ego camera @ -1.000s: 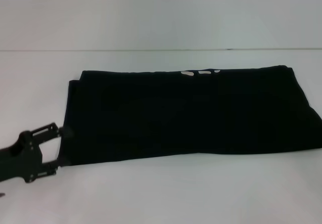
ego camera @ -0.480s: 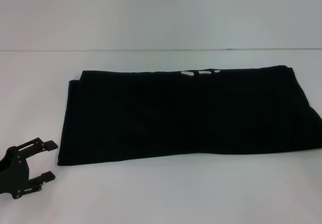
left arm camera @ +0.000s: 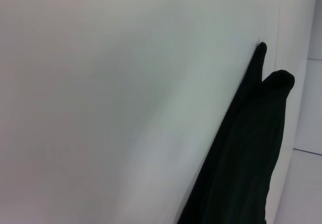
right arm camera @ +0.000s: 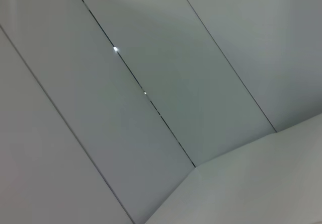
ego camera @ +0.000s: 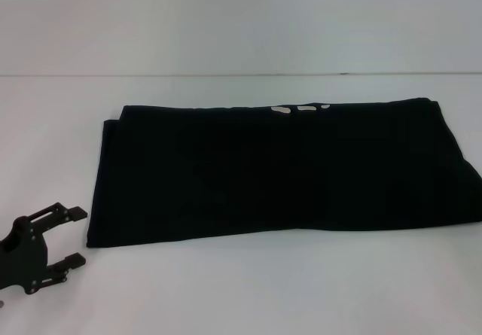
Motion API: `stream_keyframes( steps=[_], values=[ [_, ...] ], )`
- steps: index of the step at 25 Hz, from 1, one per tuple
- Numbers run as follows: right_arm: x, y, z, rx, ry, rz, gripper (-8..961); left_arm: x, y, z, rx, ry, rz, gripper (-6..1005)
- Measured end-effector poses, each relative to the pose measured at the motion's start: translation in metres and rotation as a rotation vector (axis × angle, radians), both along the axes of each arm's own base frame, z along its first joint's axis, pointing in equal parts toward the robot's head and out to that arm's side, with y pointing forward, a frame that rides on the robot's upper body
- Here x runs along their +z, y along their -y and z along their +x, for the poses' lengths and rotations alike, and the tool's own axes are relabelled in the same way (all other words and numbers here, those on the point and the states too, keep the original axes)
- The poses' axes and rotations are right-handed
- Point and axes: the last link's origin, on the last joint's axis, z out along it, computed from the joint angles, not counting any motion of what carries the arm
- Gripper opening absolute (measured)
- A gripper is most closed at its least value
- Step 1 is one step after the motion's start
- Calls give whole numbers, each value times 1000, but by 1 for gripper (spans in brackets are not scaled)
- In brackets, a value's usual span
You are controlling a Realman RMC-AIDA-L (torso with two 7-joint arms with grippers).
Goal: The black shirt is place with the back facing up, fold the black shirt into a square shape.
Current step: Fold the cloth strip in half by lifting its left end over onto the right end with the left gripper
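Observation:
The black shirt [ego camera: 279,173] lies flat on the white table [ego camera: 241,290], folded into a wide rectangle, with a few whitish letter marks [ego camera: 299,109] peeking out along its far edge. My left gripper [ego camera: 75,237] sits at the lower left, open and empty, a short way off the shirt's near left corner. In the left wrist view an edge of the black shirt [left arm camera: 246,153] shows against the table. The right gripper is out of view.
The white table's far edge [ego camera: 241,74] meets a plain pale wall. In the right wrist view I see only pale wall panels [right arm camera: 151,83].
My left gripper has pulled back from the shirt's near left corner to the left, still open. The shirt lies as before.

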Motion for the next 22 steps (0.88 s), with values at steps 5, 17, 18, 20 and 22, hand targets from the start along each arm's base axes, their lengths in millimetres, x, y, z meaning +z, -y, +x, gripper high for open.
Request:
stream_keyframes(
  steps=[5, 17, 18, 20, 22],
  values=[
    [0, -2, -1, 3, 0, 1, 832, -2, -4, 2, 5, -1, 1, 843],
    [-1, -4, -1, -5, 2, 4, 831, -9, -15, 7, 13, 0, -15, 843],
    [-1, -4, -1, -5, 1, 4, 831, -9, -16, 7, 14, -1, -16, 843],
    [-1, -4, -1, -5, 1, 4, 832, -9, -17, 7, 14, -2, -19, 843],
    [-1, -4, -1, -5, 1, 4, 832, -9, -18, 8, 14, -1, -20, 842]
  ],
)
